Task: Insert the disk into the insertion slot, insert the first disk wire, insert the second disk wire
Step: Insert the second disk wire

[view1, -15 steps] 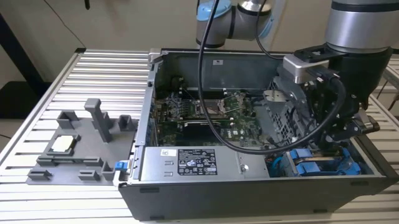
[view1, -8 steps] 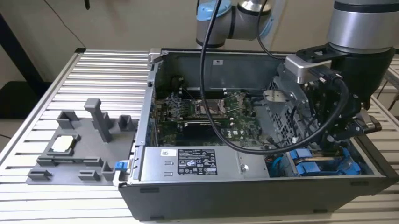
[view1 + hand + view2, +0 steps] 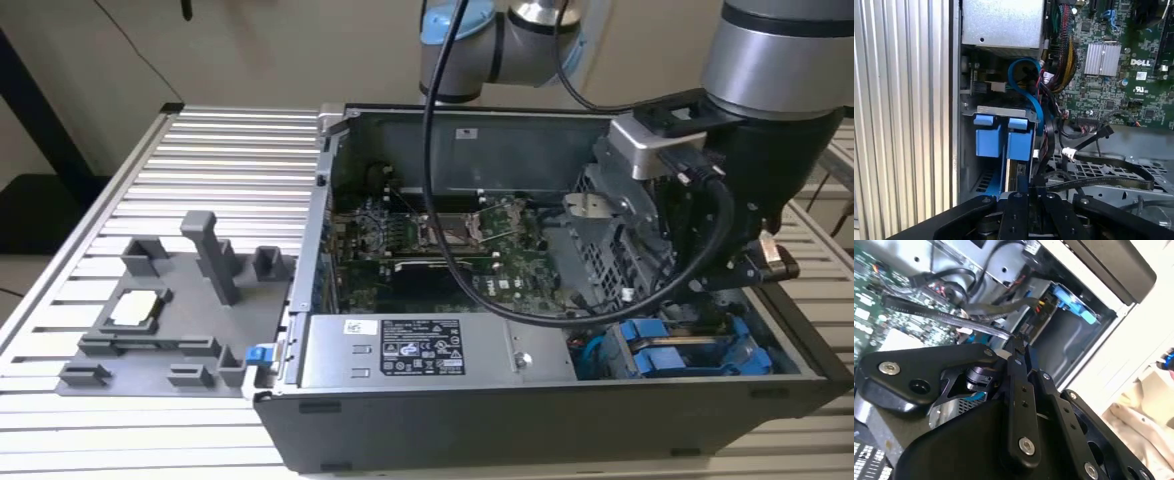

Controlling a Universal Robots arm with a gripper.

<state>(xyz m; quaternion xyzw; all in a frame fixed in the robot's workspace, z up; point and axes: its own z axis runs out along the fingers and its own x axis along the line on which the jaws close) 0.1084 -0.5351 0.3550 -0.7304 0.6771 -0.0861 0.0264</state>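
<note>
Disk (image 3: 1019, 147) just beyond closed gripper (image 3: 1029, 193)

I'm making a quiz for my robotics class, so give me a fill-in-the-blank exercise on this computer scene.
1. The disk is clipped in plastic coloured ____.
2. In the exterior view, the grey fixture lies on the table at the view's ____.
3. The gripper, close to the disk, is inside the open computer ____.
Missing words: blue, left, case.
</note>
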